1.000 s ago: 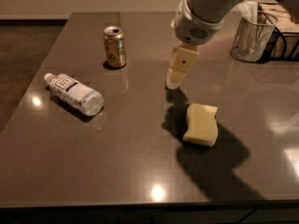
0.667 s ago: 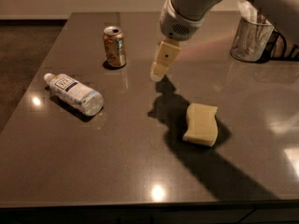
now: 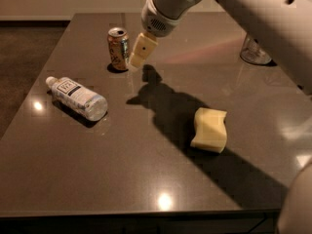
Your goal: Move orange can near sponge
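The orange can (image 3: 118, 48) stands upright at the back left of the dark table (image 3: 146, 179). The pale yellow sponge (image 3: 210, 129) with wavy sides lies flat right of the table's middle, well apart from the can. My gripper (image 3: 138, 57) hangs from the white arm (image 3: 234, 9) just right of the can, close beside it, tips at about the height of the can's top.
A clear plastic water bottle (image 3: 78, 98) lies on its side at the left, in front of the can. A wire mesh cup (image 3: 254, 51) stands at the back right. The arm's shadow runs between the can and the sponge.
My gripper has moved left across the table, from above the sponge's far side to right beside the can. The can, bottle and sponge have not moved.
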Action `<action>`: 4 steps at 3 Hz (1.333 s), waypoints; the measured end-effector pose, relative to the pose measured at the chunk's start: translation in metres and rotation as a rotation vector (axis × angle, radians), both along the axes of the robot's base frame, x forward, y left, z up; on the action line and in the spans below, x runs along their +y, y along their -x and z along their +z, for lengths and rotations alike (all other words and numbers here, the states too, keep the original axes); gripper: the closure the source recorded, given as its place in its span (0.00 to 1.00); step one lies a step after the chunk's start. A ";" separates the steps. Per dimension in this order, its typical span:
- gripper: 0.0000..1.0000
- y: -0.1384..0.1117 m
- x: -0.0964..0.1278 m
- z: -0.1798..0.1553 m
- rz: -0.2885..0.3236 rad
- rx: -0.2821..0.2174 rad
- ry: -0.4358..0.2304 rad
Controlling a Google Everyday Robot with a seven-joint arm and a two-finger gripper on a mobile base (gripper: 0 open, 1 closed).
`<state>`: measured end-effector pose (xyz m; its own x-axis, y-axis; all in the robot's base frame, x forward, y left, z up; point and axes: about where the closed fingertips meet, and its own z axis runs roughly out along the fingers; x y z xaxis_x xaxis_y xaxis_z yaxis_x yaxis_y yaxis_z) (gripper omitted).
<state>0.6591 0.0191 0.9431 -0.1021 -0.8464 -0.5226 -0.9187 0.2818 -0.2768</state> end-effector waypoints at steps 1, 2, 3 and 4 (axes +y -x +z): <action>0.00 -0.015 0.023 -0.004 0.002 0.005 -0.047; 0.00 -0.032 0.050 -0.008 0.012 0.011 -0.094; 0.00 -0.047 0.071 -0.008 0.023 0.009 -0.127; 0.00 -0.061 0.084 -0.010 0.024 0.007 -0.123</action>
